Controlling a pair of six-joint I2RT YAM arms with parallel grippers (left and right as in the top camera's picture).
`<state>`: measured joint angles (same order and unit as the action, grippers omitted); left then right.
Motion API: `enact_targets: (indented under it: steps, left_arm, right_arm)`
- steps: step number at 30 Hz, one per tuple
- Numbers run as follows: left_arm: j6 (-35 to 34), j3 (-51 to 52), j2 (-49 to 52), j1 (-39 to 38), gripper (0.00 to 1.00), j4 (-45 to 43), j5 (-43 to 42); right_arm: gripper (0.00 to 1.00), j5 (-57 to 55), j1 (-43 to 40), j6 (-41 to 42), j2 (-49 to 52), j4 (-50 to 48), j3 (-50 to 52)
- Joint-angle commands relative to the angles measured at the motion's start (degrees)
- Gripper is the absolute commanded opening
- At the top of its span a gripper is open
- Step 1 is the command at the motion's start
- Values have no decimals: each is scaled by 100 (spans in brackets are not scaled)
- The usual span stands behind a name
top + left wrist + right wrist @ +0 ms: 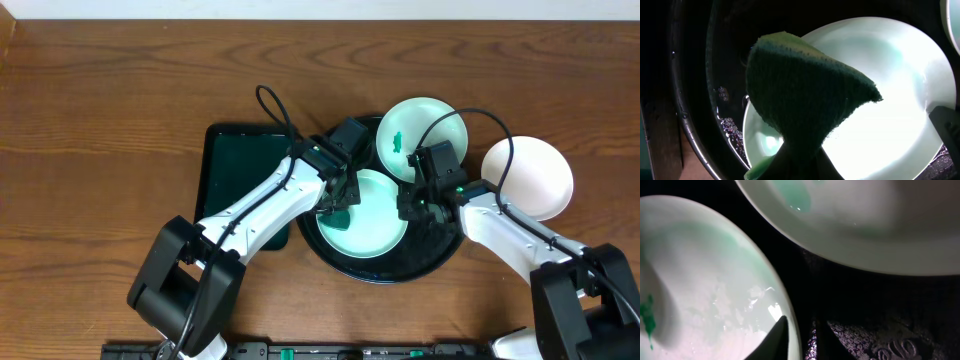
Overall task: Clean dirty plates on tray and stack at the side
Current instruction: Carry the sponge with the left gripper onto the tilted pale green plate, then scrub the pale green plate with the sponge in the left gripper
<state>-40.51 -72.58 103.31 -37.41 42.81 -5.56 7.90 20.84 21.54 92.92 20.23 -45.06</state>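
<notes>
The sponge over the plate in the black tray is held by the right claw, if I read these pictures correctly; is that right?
Not quite. The sponge is held by the left claw, not the right claw. It is indeed over the plate in the black tray. The left wrist view shows it pinched at the bottom of the frame.
</notes>
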Motion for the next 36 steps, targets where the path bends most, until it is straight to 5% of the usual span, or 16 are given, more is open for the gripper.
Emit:
enact_targets:
  steps: [1, 25, 36]
  left_arm:
    - [-81, 48, 37, -9, 7, -11, 157]
    - [-315, 1141, 59, -7, 7, -1231, 216]
    - [-308, 1139, 852, -7, 7, -1335, -39]
  right_arm:
    - [1, -33, 63, -61, 74, -33, -13]
    - [1, 11, 66, -179, 74, -28, -13]
    - [1, 4, 234, -236, 74, -31, -13]
